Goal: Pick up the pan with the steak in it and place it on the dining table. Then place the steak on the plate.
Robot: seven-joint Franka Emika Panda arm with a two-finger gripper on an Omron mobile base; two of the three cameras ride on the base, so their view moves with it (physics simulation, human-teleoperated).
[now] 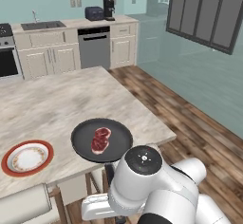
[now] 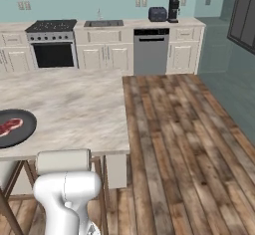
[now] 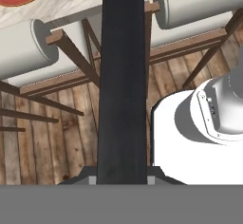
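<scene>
The black pan [image 1: 81, 141] lies at the front edge of the pale dining table [image 1: 71, 95], with the red steak [image 1: 100, 139] in its middle. Whether it rests on the top or hangs just above it I cannot tell. Its long handle [image 1: 109, 170] runs off the edge toward the arm. In the hand view the handle [image 3: 122, 85] stands up the middle and my gripper [image 3: 122, 179] is shut on it at the bottom. The red-rimmed plate [image 1: 27, 158] sits on the table left of the pan, a short gap apart. The right base view shows the pan [image 2: 22, 124] and steak [image 2: 10, 126] at its left edge.
Cushioned wooden chairs [image 1: 23, 204] [image 2: 62, 160] stand tucked at the table's front edge, right by the handle. A counter with a stove [image 2: 52, 45], a sink and a dishwasher [image 1: 94, 46] lines the back wall. Wooden floor [image 2: 189, 144] lies to the table's right.
</scene>
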